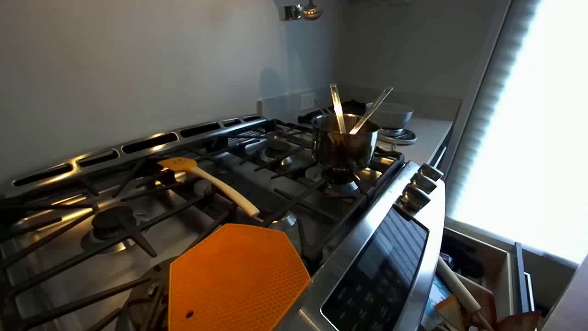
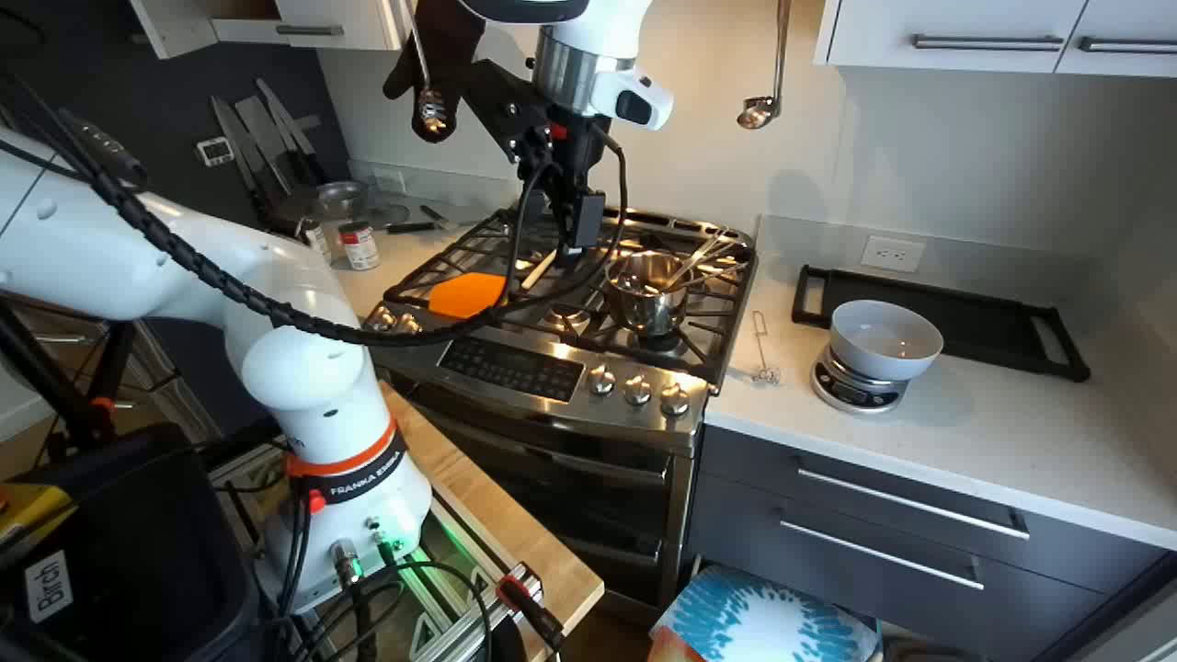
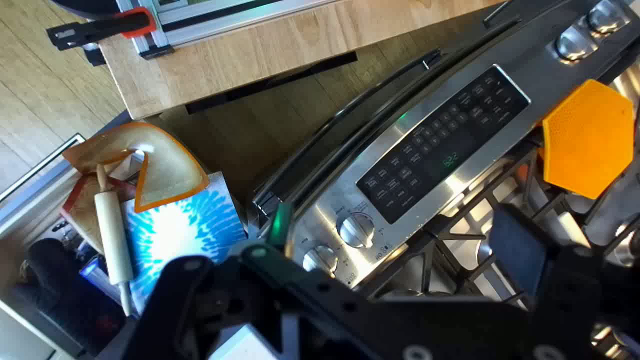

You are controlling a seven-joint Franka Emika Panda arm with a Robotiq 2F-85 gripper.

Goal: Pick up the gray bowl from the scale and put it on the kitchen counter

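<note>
The pale gray bowl (image 2: 887, 333) sits upright on a small round kitchen scale (image 2: 857, 390) on the light kitchen counter (image 2: 1002, 428), right of the stove. In an exterior view the bowl (image 1: 390, 116) and scale (image 1: 398, 137) are partly behind the pot, on the counter (image 1: 429, 131). My gripper (image 2: 568, 225) hangs above the stove, well left of the bowl and higher than it. In the wrist view my gripper (image 3: 400, 240) has its fingers wide apart with nothing between them. The bowl and scale are out of the wrist view.
A metal pot (image 2: 646, 299) with utensils stands on the stove. A black tray (image 2: 956, 322) lies behind the bowl; a small whisk (image 2: 763, 354) lies left of the scale. An orange mat (image 2: 466, 295) and a spatula (image 1: 220, 184) lie on the grates. A drawer (image 3: 45, 230) stands open. A ladle (image 2: 759, 110) hangs above.
</note>
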